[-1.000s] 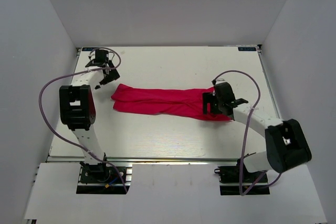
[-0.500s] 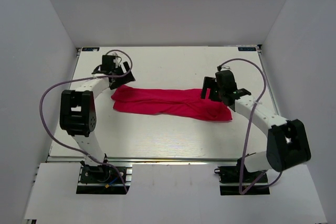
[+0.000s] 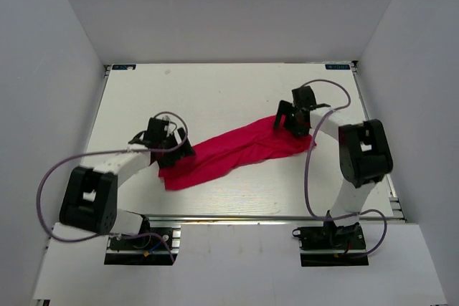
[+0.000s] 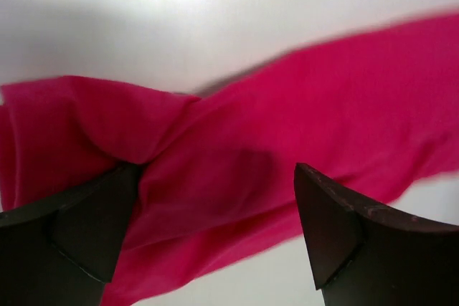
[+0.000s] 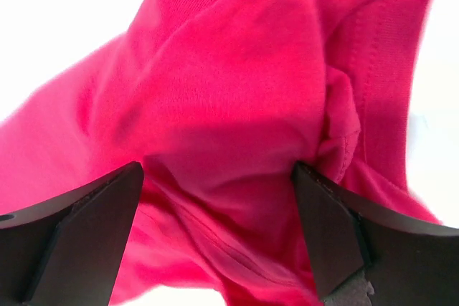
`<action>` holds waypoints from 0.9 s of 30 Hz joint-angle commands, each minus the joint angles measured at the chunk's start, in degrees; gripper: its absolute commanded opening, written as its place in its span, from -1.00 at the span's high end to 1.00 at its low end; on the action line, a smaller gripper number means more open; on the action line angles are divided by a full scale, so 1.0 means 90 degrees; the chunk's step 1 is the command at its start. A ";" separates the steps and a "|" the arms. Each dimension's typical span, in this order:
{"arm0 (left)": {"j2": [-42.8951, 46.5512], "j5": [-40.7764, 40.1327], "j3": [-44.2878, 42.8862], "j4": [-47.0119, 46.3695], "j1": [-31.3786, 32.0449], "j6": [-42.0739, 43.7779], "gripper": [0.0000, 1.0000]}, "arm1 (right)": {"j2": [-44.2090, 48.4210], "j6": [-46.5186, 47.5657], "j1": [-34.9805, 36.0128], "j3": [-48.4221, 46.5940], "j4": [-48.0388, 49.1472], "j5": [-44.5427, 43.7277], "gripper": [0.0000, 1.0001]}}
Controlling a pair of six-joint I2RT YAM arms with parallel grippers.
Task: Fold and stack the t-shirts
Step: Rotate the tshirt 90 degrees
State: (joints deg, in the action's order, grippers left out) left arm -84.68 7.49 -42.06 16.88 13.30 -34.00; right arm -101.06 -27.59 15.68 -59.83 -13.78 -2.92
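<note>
T-shirt (image 3: pixel 237 152): on the worktop (image 3: pixel 215 91), now slanted; left end had swung toward the near edge.
Left claw (image 3: pixel 178 155): spread over that end, shifted nearer.
Right claw (image 3: pixel 289 121): spread over the right end.

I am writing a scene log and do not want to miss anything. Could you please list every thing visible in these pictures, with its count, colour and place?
t-shirt: 1, crimson-pink, bunched, lying aslant on the table from near left to far right.
table: 1, white, under everything.
walls: 3, pale grey, at the left, back and right of the table.
cables: 2, purple-grey, one looping along each arm.
left arm, right arm: 2, white and black, bases at the near edge.
left gripper: 1, black, open, over the t-shirt's near-left end.
right gripper: 1, black, open, over the t-shirt's far-right end.
</note>
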 commanded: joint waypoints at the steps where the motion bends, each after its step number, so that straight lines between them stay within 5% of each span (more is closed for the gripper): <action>1: 0.0917 0.0766 0.1166 0.1532 0.0338 -0.0597 -0.99 | -0.1162 0.0416 -0.0150 -0.1060 0.0134 0.0820 -0.81; 6: 0.1450 0.1023 0.1334 0.1825 0.1166 -0.0569 -0.99 | -0.2898 0.1004 -0.0121 -0.3280 -0.0041 0.1876 -0.81; 11: 0.0544 0.1754 0.0837 0.1738 0.2134 -0.0091 -0.99 | -0.4706 0.1366 -0.0170 -0.6731 -0.0898 0.2112 -0.81; 13: 0.0290 0.2493 0.0690 0.1417 0.2612 0.0259 -0.99 | -0.4816 0.1601 -0.0151 -0.7265 -0.1075 0.2014 -0.81; 23: 0.0991 0.2148 -0.0765 0.2157 0.3365 0.1189 -0.99 | -0.3265 0.2100 0.0083 -0.6467 -0.0909 0.1146 -0.81; 27: 0.1060 0.0476 -0.0706 0.2467 0.3308 0.0898 -0.99 | -0.2719 0.1885 0.0414 -0.6079 -0.1378 0.0589 -0.81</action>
State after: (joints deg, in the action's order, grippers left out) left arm -76.16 23.35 -47.46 34.85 43.31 -25.43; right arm -132.31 -10.50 16.78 -116.77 -23.55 7.27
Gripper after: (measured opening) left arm 0.995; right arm 0.904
